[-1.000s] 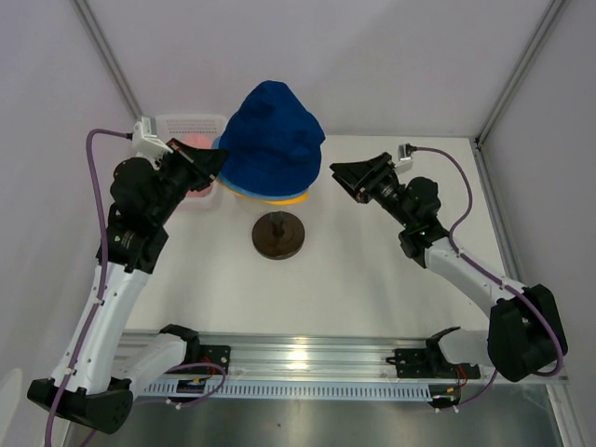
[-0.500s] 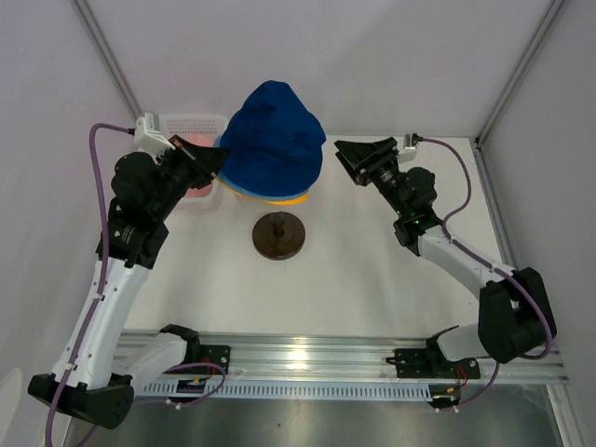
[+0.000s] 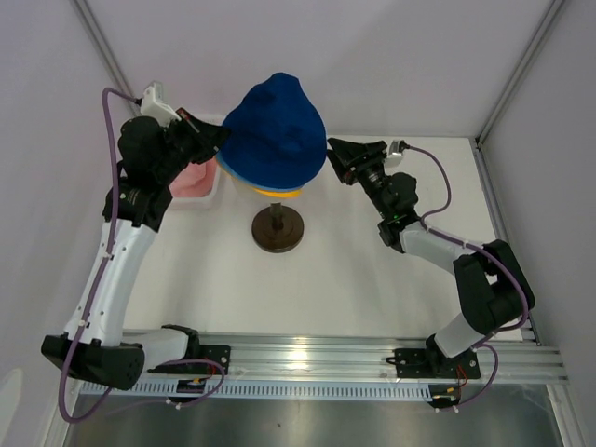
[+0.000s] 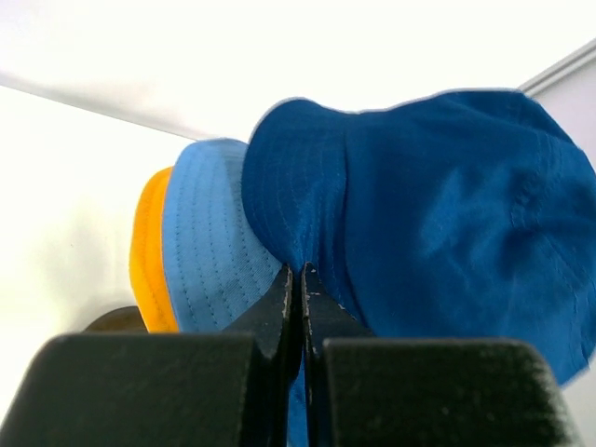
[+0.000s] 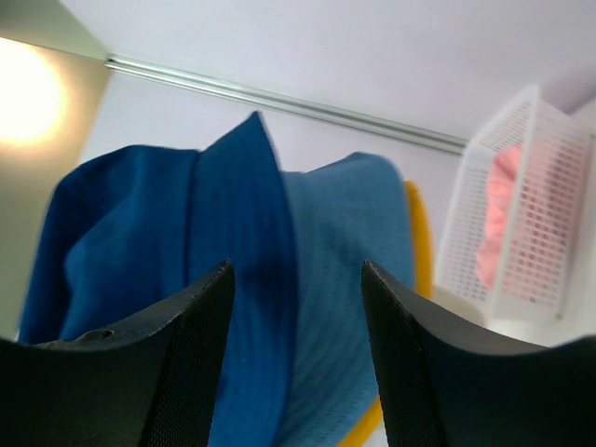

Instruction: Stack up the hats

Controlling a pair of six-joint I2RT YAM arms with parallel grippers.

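Here, basket (image 5: 549, 177) holds pink hat (image 5: 501, 219); left end effector (image 4: 300, 272) pinches navy hat (image 4: 438, 214); right end effector (image 5: 296, 270) open.

mannequin head: hidden under navy hat (image 3: 275, 130); you only see its base (image 3: 277, 230)
yellow hat (image 4: 149, 247): sliver only
light blue hat (image 4: 209, 242): mostly covered
pink hat (image 5: 498, 219): blurred behind basket (image 5: 540, 158) mesh
left end effector (image 4: 300, 272): tips at navy brim; you can't tell if cloth's pinched

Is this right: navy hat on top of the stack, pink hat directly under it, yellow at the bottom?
No. The light blue hat lies directly under the navy hat, as the left wrist view shows; yellow hat at the bottom.
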